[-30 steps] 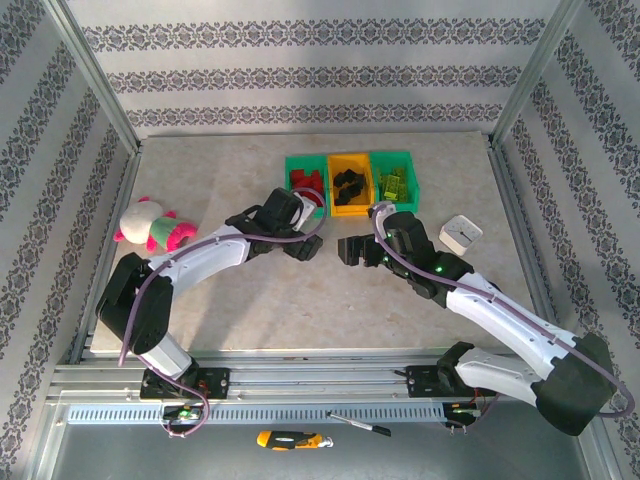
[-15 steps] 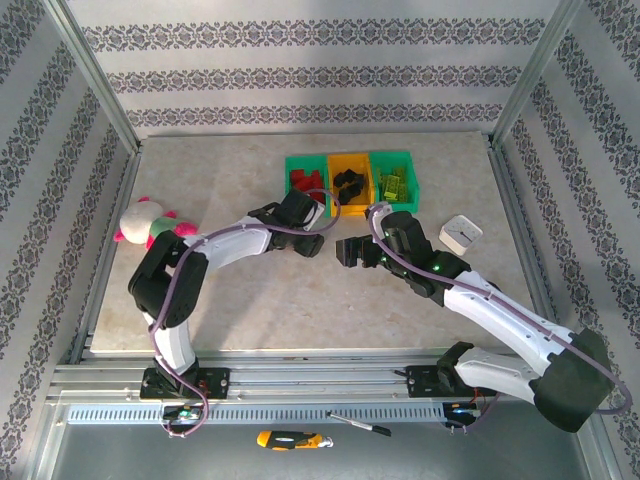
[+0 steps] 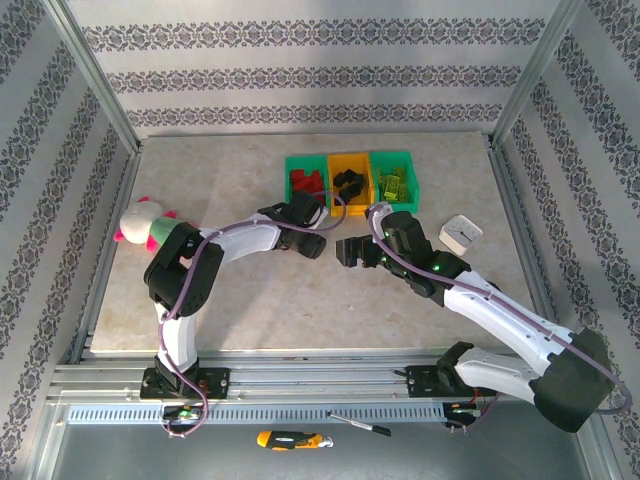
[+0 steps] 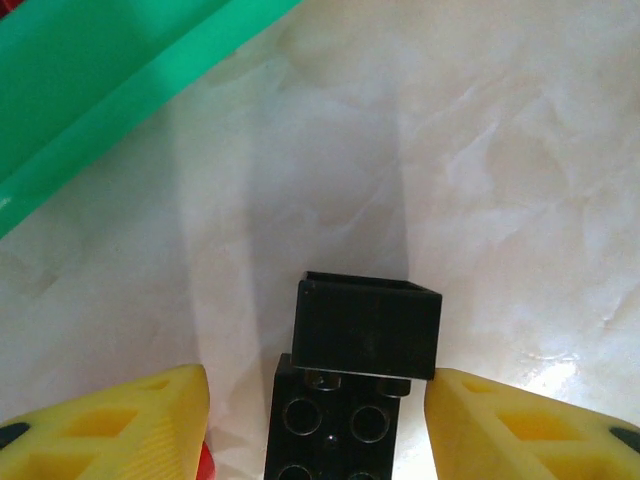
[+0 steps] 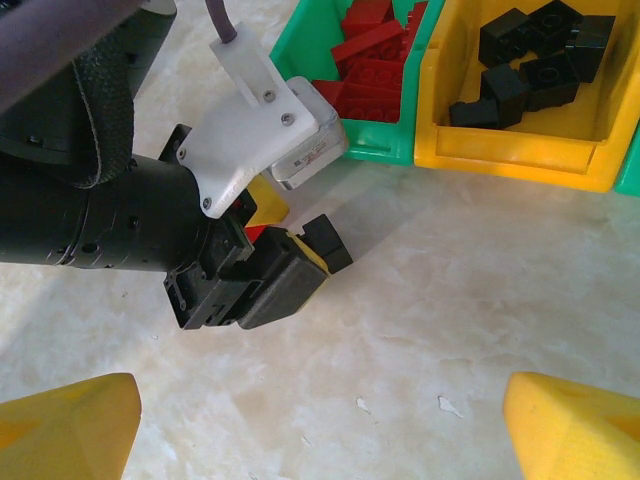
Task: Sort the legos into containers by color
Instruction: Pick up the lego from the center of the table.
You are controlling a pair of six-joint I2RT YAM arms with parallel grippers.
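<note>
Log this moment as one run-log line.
left tool: around black lego, grip unclear | right tool: open, empty | containers: legos sorted by color

Robotics lab test cell, aluminium frame (image 3: 100, 75), patterned backdrop (image 3: 320, 80)

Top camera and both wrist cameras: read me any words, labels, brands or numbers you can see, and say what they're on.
No text can be read in any view.
White clock: its face is too small to read.
Black lego, seen up close: no lettering visible on it.
</note>
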